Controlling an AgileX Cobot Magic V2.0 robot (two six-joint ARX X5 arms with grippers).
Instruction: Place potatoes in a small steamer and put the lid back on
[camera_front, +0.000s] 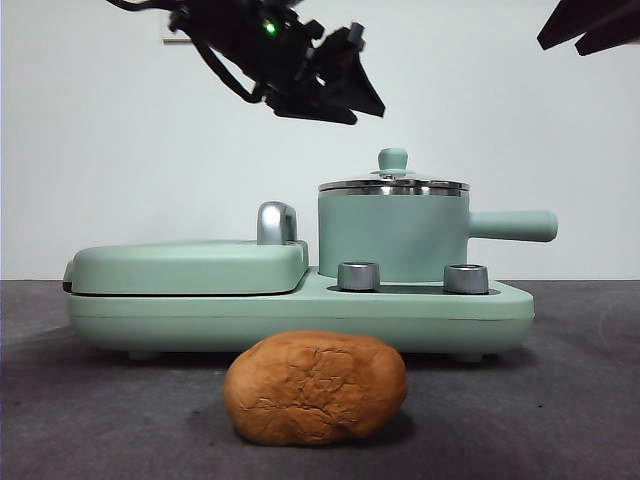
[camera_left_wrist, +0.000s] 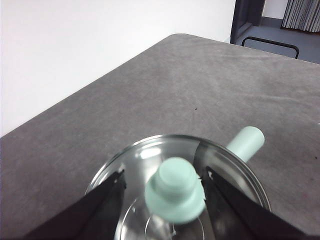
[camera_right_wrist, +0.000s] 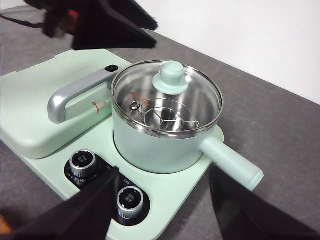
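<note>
Nearest the front camera, the potato (camera_front: 315, 388) is seen lying on the dark grey table (camera_front: 560, 400), just in front of the mint-green cooker base (camera_front: 300, 318). It is a single oval lump, orange-brown, with a dull, rough skin crossed by fine cracks.

Behind it, the small steamer (camera_front: 393, 238) is set on the right part of the base, a mint-green cylinder with a steel rim and a straight green handle pointing to the right. The lid (camera_front: 393, 185) is seated on the steamer: clear glass, a shiny steel rim and a small mint-green knob. Through the glass, a steel wire rack (camera_right_wrist: 165, 117) is seen inside the pot in the right wrist view. Two steel knobs (camera_front: 359, 276) are mounted on the base in front of the steamer. On the left, the flat griddle cover (camera_front: 185, 265) with its chrome handle is closed. A small triangular mark is printed on the cover near the handle; its writing cannot be read.

The left gripper (camera_left_wrist: 162, 187) is held above the lid, apart from it, its jaws spread to either side of the knob as seen from its wrist camera. The right gripper (camera_right_wrist: 162, 200) is held high and to the right, its jaws spread and nothing between them.
</note>
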